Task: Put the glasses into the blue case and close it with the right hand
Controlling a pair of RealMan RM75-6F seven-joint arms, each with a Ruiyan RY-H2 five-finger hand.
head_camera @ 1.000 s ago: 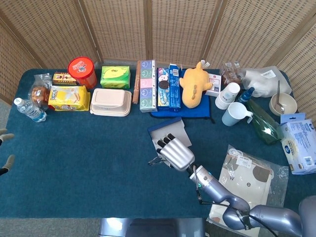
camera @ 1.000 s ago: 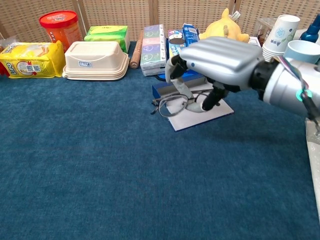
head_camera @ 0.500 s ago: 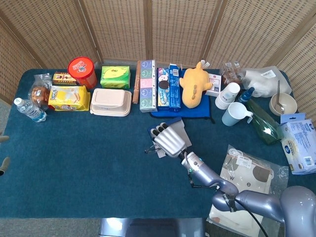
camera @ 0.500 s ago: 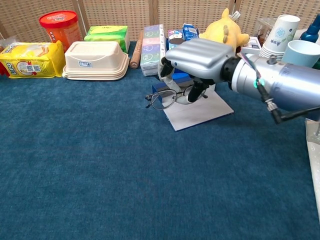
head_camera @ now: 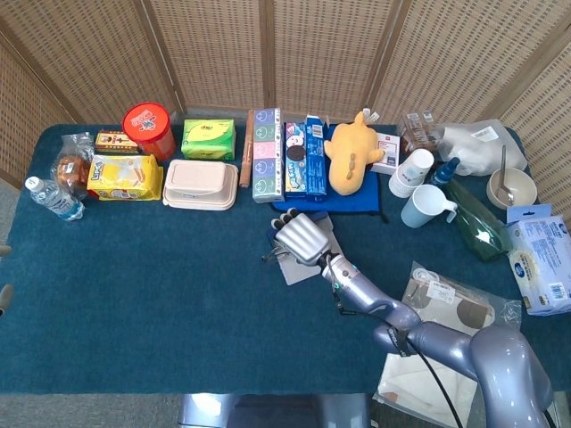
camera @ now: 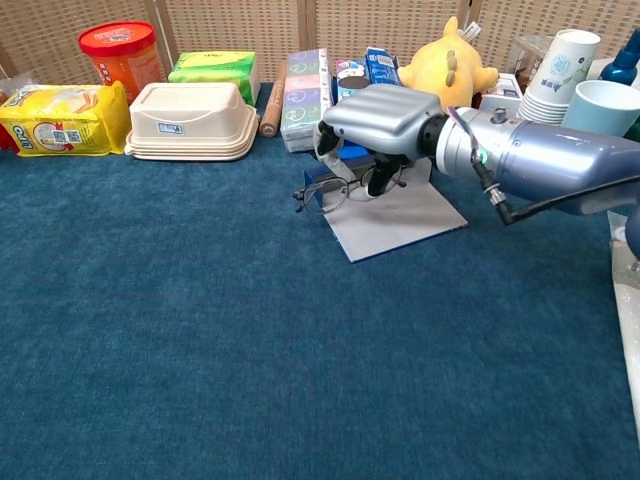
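- Right hand (camera: 382, 122) sits further back than a second ago, now over the blue case (camera: 322, 182).
- Palm down, fingers pinching the glasses (camera: 330, 191) above the counter (camera: 200, 330).

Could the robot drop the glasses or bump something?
Maybe. The right hand holds the glasses only by one end, so they might slip or tilt before reaching the blue case. The tissue packs and yellow toy stand close behind, so the hand could nudge them.

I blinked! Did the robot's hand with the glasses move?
Yes. The right hand carried the glasses farther back, toward the tissue packs.
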